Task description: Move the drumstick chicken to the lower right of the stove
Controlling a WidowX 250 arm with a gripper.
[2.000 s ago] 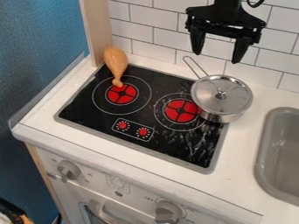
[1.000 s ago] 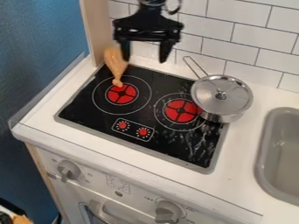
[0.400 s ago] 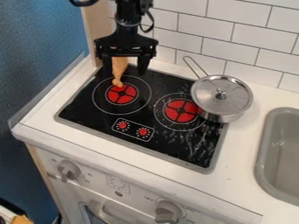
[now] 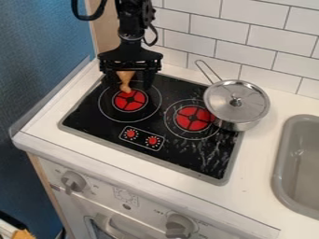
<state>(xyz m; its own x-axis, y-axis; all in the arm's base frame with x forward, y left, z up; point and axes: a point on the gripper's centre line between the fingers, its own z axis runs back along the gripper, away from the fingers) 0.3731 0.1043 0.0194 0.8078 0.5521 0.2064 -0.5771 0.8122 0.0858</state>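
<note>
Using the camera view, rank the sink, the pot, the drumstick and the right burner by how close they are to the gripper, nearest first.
1. Drumstick: at the gripper, stove's upper left.
2. Right burner: right of the gripper and lower in view.
3. Pot: farther right, over the stove's edge.
4. Sink: far right.

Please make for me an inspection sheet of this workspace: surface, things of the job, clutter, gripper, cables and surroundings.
Surface: white counter with black stove; pale streaks toward the stove's lower right.
Job's things: drumstick, narrow end at the left burner; not at the lower right.
Clutter: lidded metal pot overlapping the stove's upper right side.
Gripper: open over the drumstick, one finger to each side; contact cannot be told.
Cables: black cable looping beside the arm, above the stove.
Surroundings: tiled wall behind, grey sink at right.
</note>
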